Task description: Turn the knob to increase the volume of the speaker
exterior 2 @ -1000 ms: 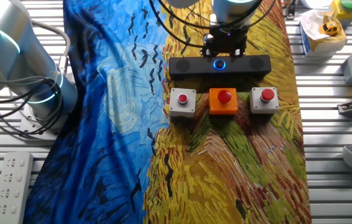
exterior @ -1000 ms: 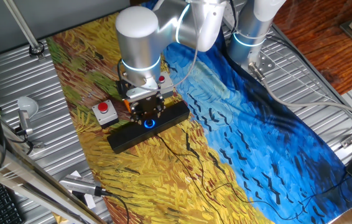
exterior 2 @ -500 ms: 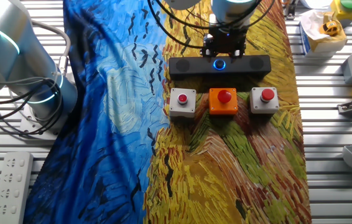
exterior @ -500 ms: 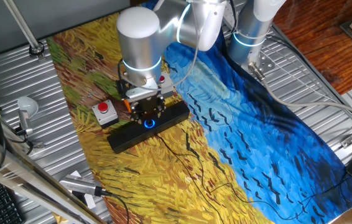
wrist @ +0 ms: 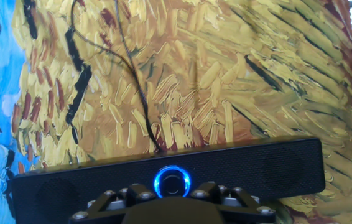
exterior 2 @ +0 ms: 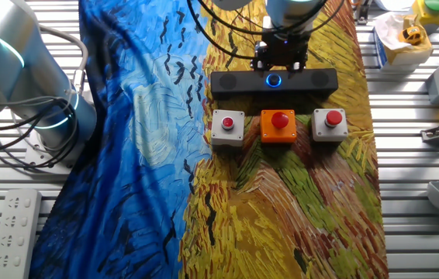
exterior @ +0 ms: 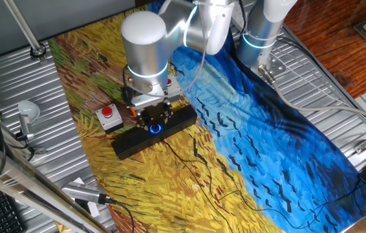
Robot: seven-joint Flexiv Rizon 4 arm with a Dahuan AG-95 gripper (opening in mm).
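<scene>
Nothing much has moved: gripper [exterior 2: 281, 63] hangs right over the lit knob [wrist: 173, 181] on the speaker [exterior 2: 274, 81], finger spread hidden.

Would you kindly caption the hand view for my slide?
Gripper poised at the blue-lit knob of the black speaker on a painted cloth.

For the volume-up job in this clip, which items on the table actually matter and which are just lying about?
Part of the job:
- knob, ringed in blue light
- speaker, the black bar
- pincer, just above the knob; whether it grips is unclear

Just lying about:
- grey button box
- orange button box
- second grey button box
- power strip
</scene>
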